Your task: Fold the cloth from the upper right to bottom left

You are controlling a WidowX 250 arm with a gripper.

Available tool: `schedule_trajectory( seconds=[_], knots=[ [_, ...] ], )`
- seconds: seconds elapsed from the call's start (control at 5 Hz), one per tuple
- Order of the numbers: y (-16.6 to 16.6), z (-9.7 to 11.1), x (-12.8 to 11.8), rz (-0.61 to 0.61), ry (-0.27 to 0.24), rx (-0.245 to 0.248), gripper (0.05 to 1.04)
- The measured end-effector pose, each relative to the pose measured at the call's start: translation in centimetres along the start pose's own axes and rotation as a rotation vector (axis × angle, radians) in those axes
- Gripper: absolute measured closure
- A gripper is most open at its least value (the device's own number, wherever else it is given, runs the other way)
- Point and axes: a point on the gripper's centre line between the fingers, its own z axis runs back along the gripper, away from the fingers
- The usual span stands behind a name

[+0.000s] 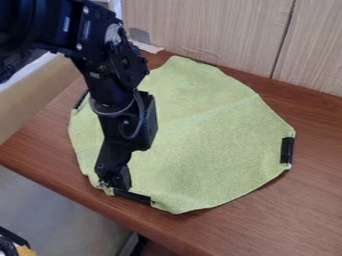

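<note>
At lower left, the gripper [116,187] is placed by the edge of the cloth [207,150], spread mid-frame; grip state cannot be told. If the black strip [137,197] is snagged, bunching may be caused.

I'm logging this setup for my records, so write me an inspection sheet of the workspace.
Surface: brown table, wood grain.
Job's things: green cloth, spread out, unfolded, with a faint crease running across it; black strips at its right, lower and upper-left edges.
Clutter: pale scrap near the wall.
Grippers: end effector at the cloth's lower-left edge, next to the lower strip; whether it grips cannot be told.
Cables: one looped along the arm.
Surroundings: wood-panelled wall behind the table.
</note>
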Motion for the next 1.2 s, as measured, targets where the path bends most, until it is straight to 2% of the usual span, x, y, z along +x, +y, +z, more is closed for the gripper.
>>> schedule_trajectory(
  seconds=[0.2,0.4,0.6,0.8,1.2],
  knots=[
    [-0.2,-0.3,0.0,0.002,0.003,-0.018,0.083],
    [1.1,-0.5,1.3,-0.048,0.003,-0.050,0.083],
    [2.8,-0.6,2.4,-0.161,-0.007,-0.064,0.083],
    [4.6,-1.3,4.8,-0.368,-0.058,-0.089,0.083],
    [7.3,-3.4,10.4,-0.745,-0.084,-0.103,0.083]
  ],
)
